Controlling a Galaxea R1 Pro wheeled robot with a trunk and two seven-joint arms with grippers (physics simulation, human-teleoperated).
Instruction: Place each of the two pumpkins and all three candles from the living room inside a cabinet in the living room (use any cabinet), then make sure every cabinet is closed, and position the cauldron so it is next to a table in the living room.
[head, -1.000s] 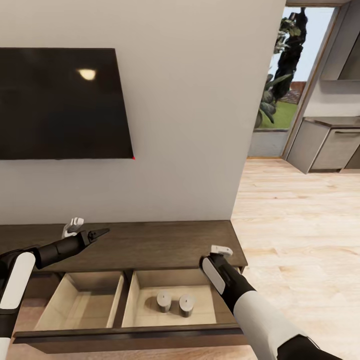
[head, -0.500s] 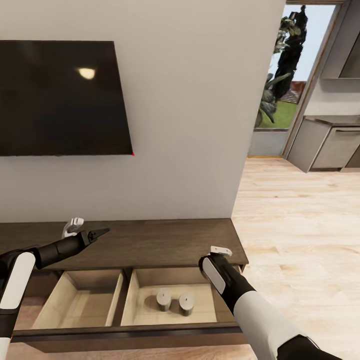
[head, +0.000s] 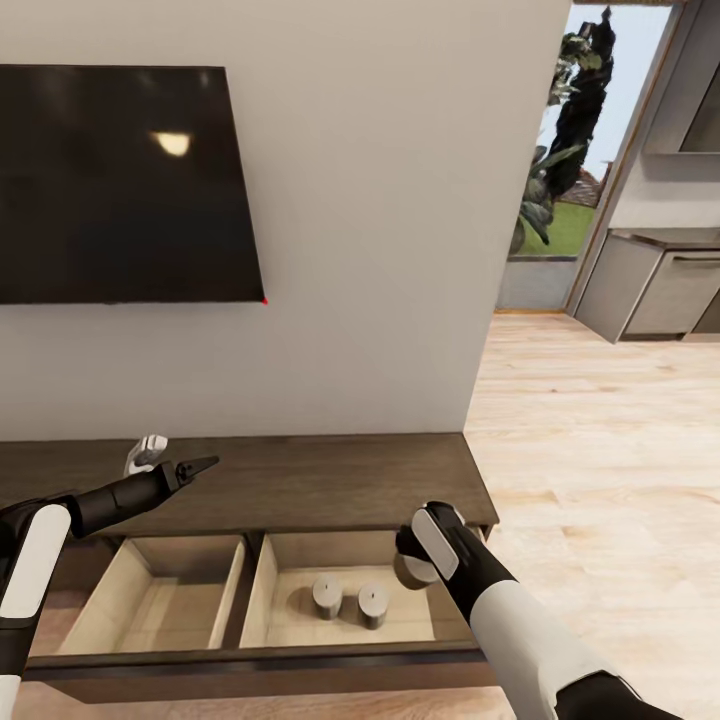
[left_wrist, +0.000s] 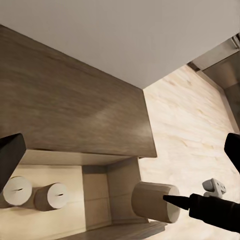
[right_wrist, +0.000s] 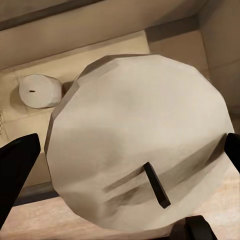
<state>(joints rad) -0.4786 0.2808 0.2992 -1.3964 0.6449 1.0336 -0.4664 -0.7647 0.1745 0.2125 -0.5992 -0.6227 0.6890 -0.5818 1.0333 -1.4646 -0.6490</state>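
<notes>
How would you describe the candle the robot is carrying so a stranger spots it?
Find the long dark brown wooden cabinet under the wall TV. Over its open right-hand drawer, the right hand holds a squat grey cylinder candle tipped sideways, while the two other candles stand upright on the drawer floor.

Both arms are showing glossy white shell segments joined by matte black sleeves. The left arm's slim black gripper (head: 190, 467) is tapering to pointed fingers beside a small white fitting; the right forearm (head: 455, 560) is wearing a white oval panel.
</notes>
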